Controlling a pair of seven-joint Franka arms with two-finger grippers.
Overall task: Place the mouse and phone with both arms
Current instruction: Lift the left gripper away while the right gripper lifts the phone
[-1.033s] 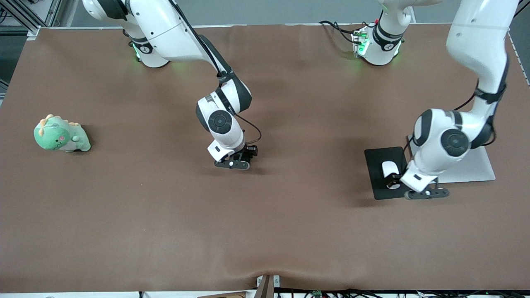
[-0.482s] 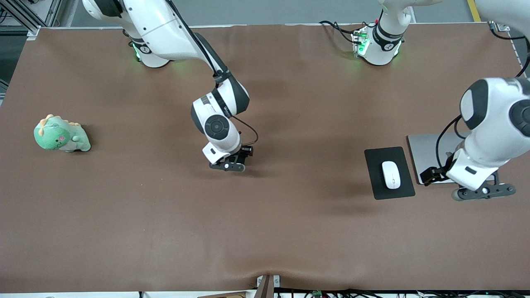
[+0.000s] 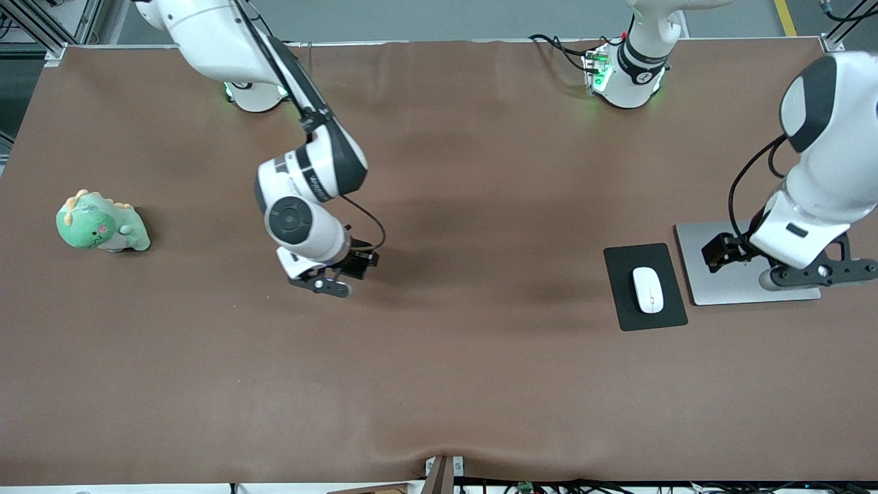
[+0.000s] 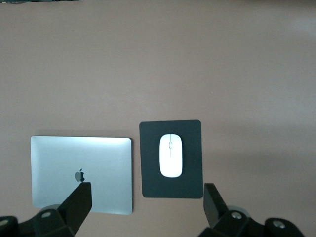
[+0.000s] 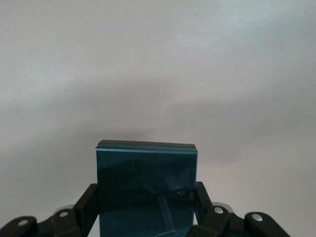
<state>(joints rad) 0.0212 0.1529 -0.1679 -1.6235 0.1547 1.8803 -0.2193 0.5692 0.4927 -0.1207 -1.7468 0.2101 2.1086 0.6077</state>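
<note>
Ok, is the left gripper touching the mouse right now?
Apart. Left wrist view shows the open left gripper up above the table, the mouse alone on its black mat, clear of both fingers.

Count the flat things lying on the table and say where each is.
2: the black mat under the mouse, toward the left arm's end; the silver laptop beside that mat, partly under the left gripper. More may be hidden under the arms.

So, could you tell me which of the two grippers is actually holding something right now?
The right gripper, over bare table mid-table, is shut on the phone. The left gripper, over the closed laptop, is open and empty.
</note>
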